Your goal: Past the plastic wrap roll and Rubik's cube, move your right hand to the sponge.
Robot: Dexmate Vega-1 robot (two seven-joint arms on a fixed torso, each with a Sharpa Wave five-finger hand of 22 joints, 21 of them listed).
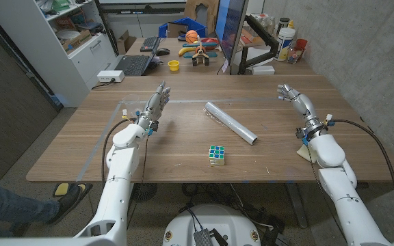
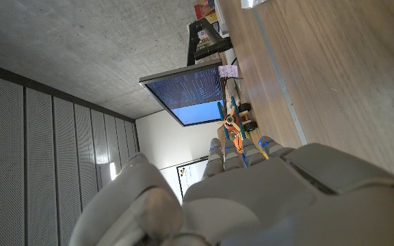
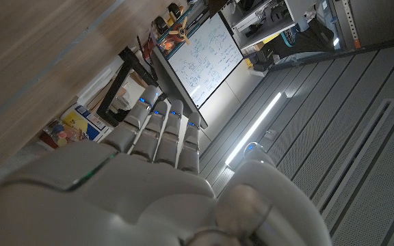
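On the wooden desk (image 1: 183, 147), our right hand (image 1: 294, 98) hovers empty, fingers spread — the sponge (image 1: 304, 153) lies near its forearm, toward us.

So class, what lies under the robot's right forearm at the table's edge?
A pale yellow, flat sponge-like thing peeks out beside the white right forearm, on the wooden table. The arm covers most of it.

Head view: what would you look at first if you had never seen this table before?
Probably the Rubik's cube, the brightest thing on the wooden table, near its front edge in the middle. Just behind it the shiny plastic wrap roll lies slantwise. The left hand and right hand are raised at either side with fingers apart, holding nothing.
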